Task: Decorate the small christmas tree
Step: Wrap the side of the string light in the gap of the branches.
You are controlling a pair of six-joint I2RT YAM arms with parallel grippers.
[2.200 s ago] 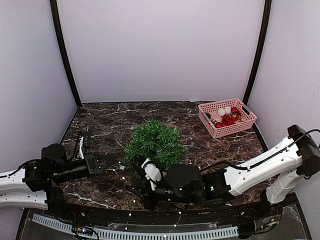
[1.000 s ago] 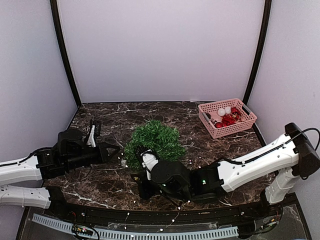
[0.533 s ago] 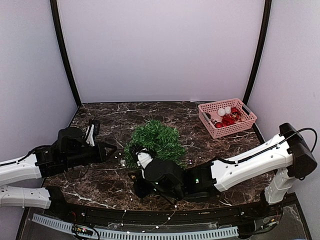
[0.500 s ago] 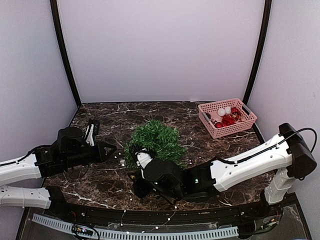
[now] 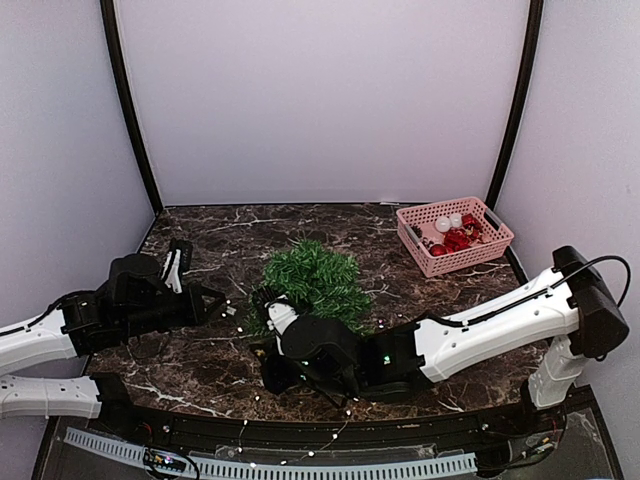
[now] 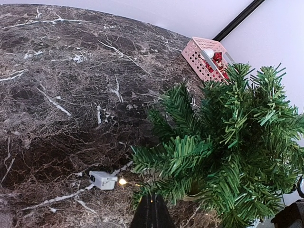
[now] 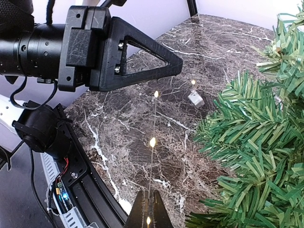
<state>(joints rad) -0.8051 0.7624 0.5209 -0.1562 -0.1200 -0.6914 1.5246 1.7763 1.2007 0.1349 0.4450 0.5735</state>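
The small bushy green tree (image 5: pixel 310 285) stands on the dark marble surface (image 5: pixel 205 235). The right hand (image 7: pixel 149 208) pinches a thin wire string of tiny lights (image 7: pixel 152 141); the left hand (image 6: pixel 152 213) is clenched too, beside the tree. Lift the string slowly and drape it over the branches.

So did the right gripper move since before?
Yes. In the top view the right gripper, shut on the light string, has edged forward toward the small christmas tree, a little closer to the pink basket.
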